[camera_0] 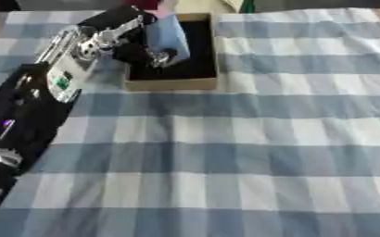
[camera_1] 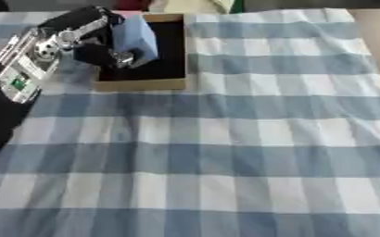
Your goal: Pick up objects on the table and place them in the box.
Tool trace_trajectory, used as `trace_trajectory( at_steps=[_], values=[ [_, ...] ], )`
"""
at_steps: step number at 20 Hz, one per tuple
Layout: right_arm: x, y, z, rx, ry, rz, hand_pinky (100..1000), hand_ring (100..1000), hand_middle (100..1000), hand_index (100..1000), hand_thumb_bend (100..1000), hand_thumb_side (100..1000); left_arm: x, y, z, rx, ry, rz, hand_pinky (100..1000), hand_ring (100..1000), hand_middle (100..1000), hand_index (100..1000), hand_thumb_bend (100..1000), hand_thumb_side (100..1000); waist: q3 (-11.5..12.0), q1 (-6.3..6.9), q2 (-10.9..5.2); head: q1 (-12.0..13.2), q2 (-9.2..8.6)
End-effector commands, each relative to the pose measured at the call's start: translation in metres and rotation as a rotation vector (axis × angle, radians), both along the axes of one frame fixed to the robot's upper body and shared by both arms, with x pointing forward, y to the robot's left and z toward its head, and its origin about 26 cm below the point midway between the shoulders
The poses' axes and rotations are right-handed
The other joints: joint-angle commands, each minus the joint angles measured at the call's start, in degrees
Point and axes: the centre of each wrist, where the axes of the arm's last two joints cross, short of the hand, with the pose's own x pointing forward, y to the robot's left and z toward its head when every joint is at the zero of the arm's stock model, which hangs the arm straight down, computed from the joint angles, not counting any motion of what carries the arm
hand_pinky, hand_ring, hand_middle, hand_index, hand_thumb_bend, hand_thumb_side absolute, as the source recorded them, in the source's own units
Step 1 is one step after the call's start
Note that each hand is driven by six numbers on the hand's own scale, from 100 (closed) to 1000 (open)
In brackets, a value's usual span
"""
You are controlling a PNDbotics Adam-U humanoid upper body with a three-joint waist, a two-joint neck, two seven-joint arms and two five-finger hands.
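The robot's left hand (camera_0: 136, 44) holds a pale blue block (camera_0: 167, 36) over the open box (camera_0: 177, 83), fingers apparently curled around it.

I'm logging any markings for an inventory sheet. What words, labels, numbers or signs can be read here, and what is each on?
None can be read.
Left arm: a small green patch on a pale panel, too blurred to tell whether it is text.
Blue object held by the left robot hand over the box: no print shows.
Box: no print shows.
Checked cloth: pattern only, no writing.
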Motion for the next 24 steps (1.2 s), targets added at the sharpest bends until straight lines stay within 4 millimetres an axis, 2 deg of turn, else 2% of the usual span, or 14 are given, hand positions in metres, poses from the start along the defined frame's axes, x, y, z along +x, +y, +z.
trace_trajectory(
  at_steps=[1, 7, 11, 13, 21, 22, 24],
  values=[
    [-0.006, -0.003, 0.006, 0.002, -0.024, -0.001, 798, 765, 491, 731, 129, 734, 0.004, 0.005, -0.002, 0.020, -0.020, 0.048, 628, 611, 572, 852, 440, 707, -0.2, -0.05, -1.09, 0.2, -0.63],
    [-0.005, -0.005, 0.004, 0.005, -0.015, -0.005, 798, 765, 490, 730, 128, 733, 0.006, 0.008, -0.007, 0.040, -0.036, 0.089, 648, 625, 592, 895, 606, 741, -0.1, -0.14, -1.26, 0.0, -0.31],
    [-0.005, -0.007, 0.002, 0.007, -0.004, -0.013, 798, 765, 489, 730, 127, 731, 0.004, 0.006, -0.005, 0.040, -0.010, 0.068, 647, 625, 593, 890, 631, 757, 0.5, -0.31, -1.72, -0.3, 0.41],
    [-0.004, -0.008, 0.001, 0.008, 0.001, -0.017, 798, 765, 489, 729, 127, 731, 0.001, 0.005, 0.000, 0.031, 0.005, 0.052, 647, 625, 593, 888, 623, 761, 0.8, -0.36, -1.97, -0.5, 0.73],
    [-0.003, -0.010, -0.004, 0.008, 0.020, -0.029, 797, 764, 488, 729, 127, 731, -0.018, 0.002, 0.023, -0.060, -0.056, 0.010, 621, 603, 567, 860, 442, 791, 2.0, -0.67, -3.04, -1.4, 1.90],
    [-0.003, -0.010, -0.004, 0.007, 0.022, -0.032, 797, 764, 488, 729, 128, 731, -0.022, 0.002, 0.028, -0.070, -0.071, -0.004, 615, 597, 560, 849, 396, 796, 2.2, -0.68, -3.22, -1.7, 2.14],
    [-0.003, -0.012, -0.005, 0.007, 0.025, -0.038, 797, 764, 488, 729, 129, 730, -0.030, 0.001, 0.035, -0.083, -0.090, -0.036, 614, 596, 559, 846, 389, 801, 2.6, -0.71, -3.52, -2.3, 2.61]
  ],
)
